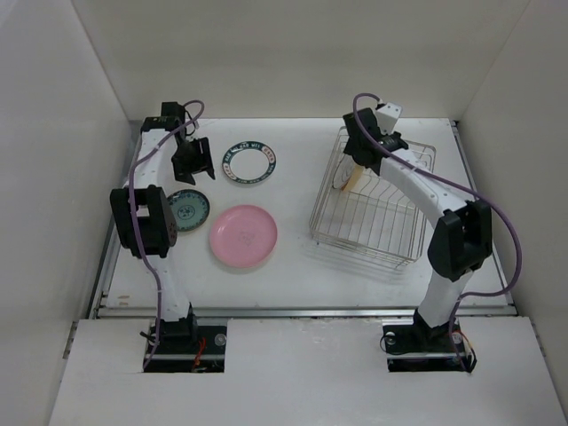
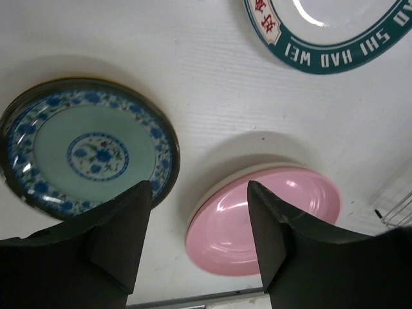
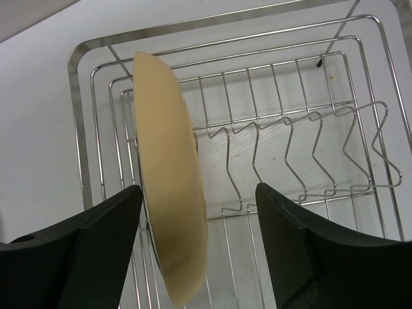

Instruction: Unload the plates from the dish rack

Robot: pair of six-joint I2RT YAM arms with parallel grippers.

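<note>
The dish rack (image 1: 364, 241) is a silver wire basket at the right. One cream-yellow plate (image 1: 354, 175) stands on edge at its left end. In the right wrist view that plate (image 3: 170, 187) stands between my right gripper's (image 3: 198, 199) open fingers, closer to the left one, and the rack's (image 3: 76, 129) other tines are bare. My left gripper (image 1: 191, 164) is open and empty above the table at the far left. A pink plate (image 1: 243, 236), a teal blue-patterned plate (image 1: 188, 209) and a white dark-rimmed plate (image 1: 248, 162) lie flat on the table.
In the left wrist view my left gripper (image 2: 199, 193) hangs above the gap between the teal plate (image 2: 90, 145) and the pink plate (image 2: 270, 219), with the white plate (image 2: 328, 29) beyond. White walls enclose the table on three sides.
</note>
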